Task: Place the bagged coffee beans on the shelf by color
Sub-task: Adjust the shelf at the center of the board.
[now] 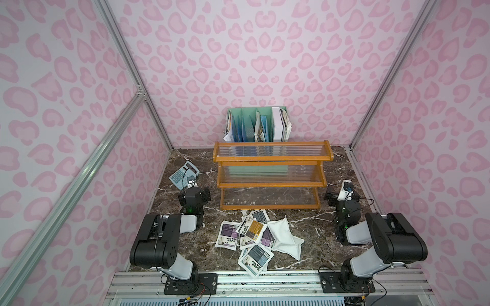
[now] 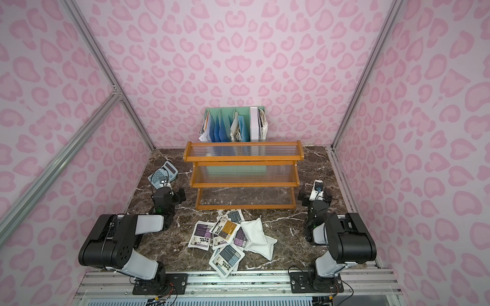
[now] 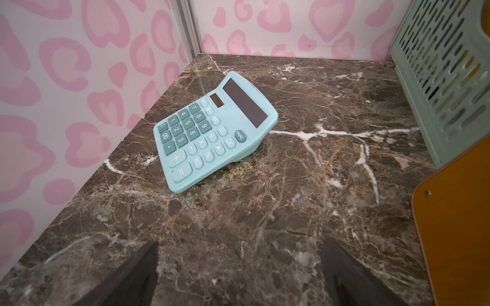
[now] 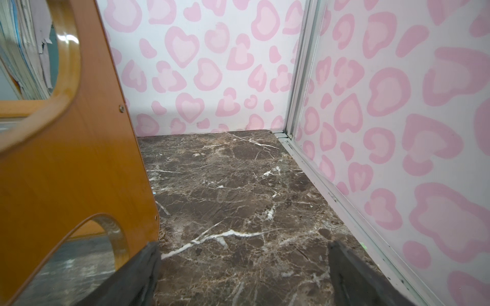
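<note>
My left claw (image 1: 194, 196), jaws spread wide, hangs just short of the calculator (image 1: 183, 173); the shelf (image 1: 270, 159) stands beside it, the coffee pouches (image 1: 253, 229) heaped in front of it.

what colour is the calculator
The calculator is light blue with darker teal number keys; best seen in the left wrist view.

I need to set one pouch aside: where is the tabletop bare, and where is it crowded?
Bare marble lies between the shelf and the right wall, and between the calculator and the shelf. Crowded: the pouches piled before the shelf.
</note>
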You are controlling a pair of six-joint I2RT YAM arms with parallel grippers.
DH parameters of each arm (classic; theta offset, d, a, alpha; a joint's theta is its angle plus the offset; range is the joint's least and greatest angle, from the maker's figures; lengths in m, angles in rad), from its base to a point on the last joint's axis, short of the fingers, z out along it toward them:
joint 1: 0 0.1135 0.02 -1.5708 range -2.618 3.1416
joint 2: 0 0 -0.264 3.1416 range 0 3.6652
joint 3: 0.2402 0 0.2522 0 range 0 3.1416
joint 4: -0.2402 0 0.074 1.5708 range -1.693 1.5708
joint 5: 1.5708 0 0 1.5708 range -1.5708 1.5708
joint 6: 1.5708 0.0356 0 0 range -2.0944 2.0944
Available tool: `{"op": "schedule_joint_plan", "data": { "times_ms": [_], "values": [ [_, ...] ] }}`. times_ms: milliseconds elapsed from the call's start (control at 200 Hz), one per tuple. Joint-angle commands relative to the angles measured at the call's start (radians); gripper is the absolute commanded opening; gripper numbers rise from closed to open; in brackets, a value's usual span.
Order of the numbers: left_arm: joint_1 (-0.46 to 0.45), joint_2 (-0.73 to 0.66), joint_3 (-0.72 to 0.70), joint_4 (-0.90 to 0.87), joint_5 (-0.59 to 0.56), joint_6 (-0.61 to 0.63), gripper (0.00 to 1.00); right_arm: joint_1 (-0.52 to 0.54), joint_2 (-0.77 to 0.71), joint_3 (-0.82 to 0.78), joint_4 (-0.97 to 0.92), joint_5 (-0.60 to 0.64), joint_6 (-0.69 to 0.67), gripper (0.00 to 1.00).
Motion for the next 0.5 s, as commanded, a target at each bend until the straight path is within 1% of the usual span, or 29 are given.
{"op": "schedule_joint_plan", "data": {
  "times_ms": [0, 80, 130, 200, 240, 300, 340, 425, 460, 495],
  "values": [
    [0.000, -0.009, 0.004, 0.001, 0.005, 0.010, 0.99, -0.017, -0.009, 0.006, -0.013, -0.054, 0.011, 1.00],
    [-0.002, -0.014, 0.001, 0.013, 0.002, 0.018, 0.99, -0.023, -0.005, -0.002, 0.006, -0.064, 0.008, 1.00],
    [-0.002, -0.026, 0.017, -0.016, -0.009, 0.019, 0.99, -0.023, -0.005, -0.002, 0.008, -0.067, 0.008, 1.00],
    [-0.005, -0.052, 0.067, -0.137, -0.021, 0.009, 0.99, -0.037, -0.008, -0.009, 0.019, -0.121, 0.007, 1.00],
    [-0.008, -0.068, 0.114, -0.234, -0.040, 0.011, 0.99, -0.041, -0.016, -0.015, 0.028, -0.118, 0.013, 1.00],
    [-0.015, -0.085, 0.216, -0.415, -0.062, 0.000, 0.99, -0.040, -0.049, -0.016, -0.004, -0.072, 0.030, 1.00],
    [-0.017, -0.091, 0.267, -0.498, -0.058, 0.007, 0.99, -0.040, -0.088, -0.012, -0.048, -0.039, 0.038, 1.00],
    [-0.020, -0.112, 0.341, -0.618, -0.088, 0.003, 0.99, -0.028, -0.174, -0.002, -0.145, 0.087, 0.063, 1.00],
    [-0.022, -0.125, 0.355, -0.654, -0.100, -0.015, 0.99, -0.022, -0.213, 0.005, -0.193, 0.132, 0.070, 1.00],
    [-0.023, -0.142, 0.361, -0.689, -0.121, -0.048, 0.99, -0.010, -0.252, 0.015, -0.255, 0.205, 0.096, 1.00]
  ]
}}
